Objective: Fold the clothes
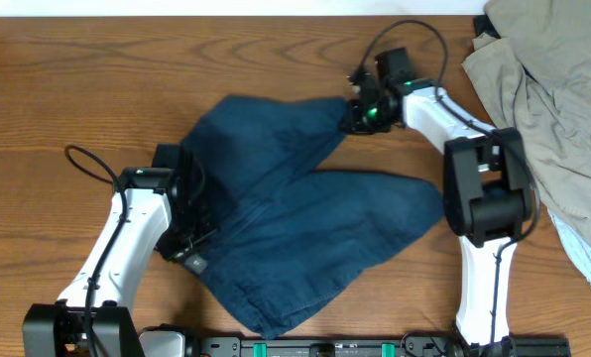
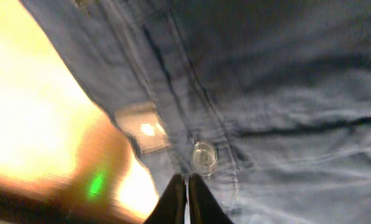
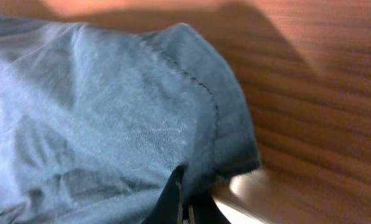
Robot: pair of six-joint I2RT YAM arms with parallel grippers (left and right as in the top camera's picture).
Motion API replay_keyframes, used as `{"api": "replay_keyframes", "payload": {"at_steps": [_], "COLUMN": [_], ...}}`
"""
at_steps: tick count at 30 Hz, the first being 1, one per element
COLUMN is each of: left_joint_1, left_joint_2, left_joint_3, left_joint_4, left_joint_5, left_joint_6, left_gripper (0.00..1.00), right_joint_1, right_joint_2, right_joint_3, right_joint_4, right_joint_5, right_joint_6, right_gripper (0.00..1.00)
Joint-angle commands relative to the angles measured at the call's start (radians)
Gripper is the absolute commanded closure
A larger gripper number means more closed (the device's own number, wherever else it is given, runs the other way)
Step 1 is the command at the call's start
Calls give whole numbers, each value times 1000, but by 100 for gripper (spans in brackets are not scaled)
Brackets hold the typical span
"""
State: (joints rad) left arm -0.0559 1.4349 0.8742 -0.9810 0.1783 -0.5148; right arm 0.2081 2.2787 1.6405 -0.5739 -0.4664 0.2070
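Lying across the wood-grain table [image 1: 77, 79] is a blue garment [image 1: 305, 218].

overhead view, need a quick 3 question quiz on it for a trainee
1. True or false: the grey pile lies at the table's left edge.
2. Which part of the shorts is the right gripper at? A waistband, B leg hem, C pocket.
3. Fill in: in the left wrist view, a clear ___ sits on the waistband just above the left gripper.

Key: 1 false, it lies at the right edge. 2 B. 3 button.
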Motion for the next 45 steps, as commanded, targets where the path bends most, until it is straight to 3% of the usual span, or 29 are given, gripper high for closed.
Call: {"api": "replay_keyframes", "payload": {"at_steps": [1,6,9,14,15,16,17,18,19,21,30,35,38,45], "left_joint_1": [4,-2,-23,-78,-92,-109,-124,-136,-148,-169,-186,-243,-299,-421], "left_joint_2": [9,10,13,37,45,53,60,64,67,67,67,67,67,69], "left_joint_3": [-4,-3,-3,-3,-3,-3,-3,-3,-3,-3,-3,-8,-22,-100], "left_joint_4": [78,306,416,445,447,449,452,455,456,444,240,177,175,272], "left_joint_5": [75,227,241,242,242,242,244,250,256,257,303,373,372,372], "left_joint_6": [85,114,66,47,47,48,56,70,79,85,84,84,71,-54], "left_gripper": [94,94,94,94,94,94,92,86,83,76,68,41,30,28], "right_joint_1": [-124,-252,-294,-313,-311,-306,-303,-301,-301,-304,-345,-347,-349,-352], "right_joint_2": [-131,-258,-290,-287,-287,-287,-287,-287,-287,-290,-310,-310,-311,-320], "right_joint_3": [17,17,17,-7,-21,-35,-45,-49,-50,-49,-53,-108,-157,-274], "right_joint_4": [-41,-166,-286,-492,-514,-529,-542,-554,-570,-589,-751,-796,-796,-776], "right_joint_5": [270,306,306,359,390,417,441,465,488,493,448,439,439,409], "right_joint_6": [84,96,91,62,62,62,62,62,62,45,14,1,1,1], "right_gripper": [99,99,99,93,88,75,49,30,28,28,28,27,25,25]}}
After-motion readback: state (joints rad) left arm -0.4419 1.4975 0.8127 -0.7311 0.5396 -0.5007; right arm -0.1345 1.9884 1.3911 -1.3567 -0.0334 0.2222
